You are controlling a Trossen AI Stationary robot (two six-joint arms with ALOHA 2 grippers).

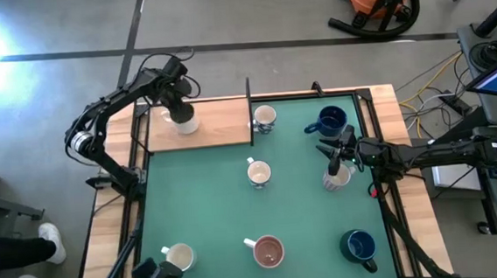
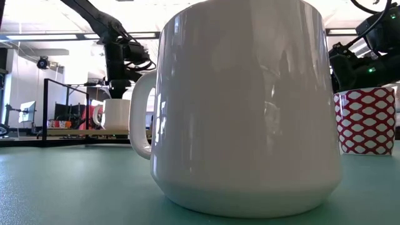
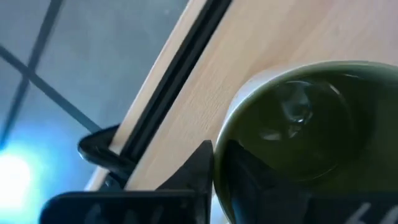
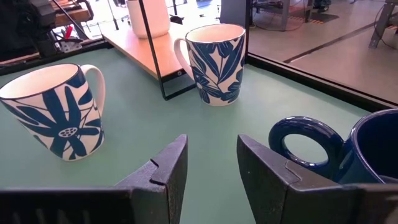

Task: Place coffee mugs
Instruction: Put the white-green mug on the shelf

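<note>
A white mug with an olive-green inside (image 1: 184, 121) stands on the wooden board (image 1: 217, 124) at the table's far left. My left gripper (image 1: 176, 109) is over it and shut on it; the low view shows this mug (image 2: 115, 115) too. My right gripper (image 4: 211, 168) is open and hovers over the green mat at the right, between a navy mug (image 1: 330, 120) on its far side and a red-and-white patterned mug (image 1: 336, 178) on its near side. It touches neither. The navy mug's handle (image 4: 305, 143) is just beside one finger. My left gripper holds the olive-inside mug by its rim (image 3: 227, 134), one finger outside the wall (image 3: 199, 174) and the other inside the cup. The fingers come from above, pointing down. The mug is upright, its base at the wooden board (image 3: 205, 81).
Two blue-floral mugs (image 1: 265, 118) (image 1: 259, 173) stand mid-table. Along the near edge are a cream mug (image 1: 180, 258), a pinkish-red-inside mug (image 1: 268, 251) and a second navy mug (image 1: 359, 247). A thin black frame (image 1: 250, 112) edges the board. A big white mug (image 2: 244, 106) fills the low view.
</note>
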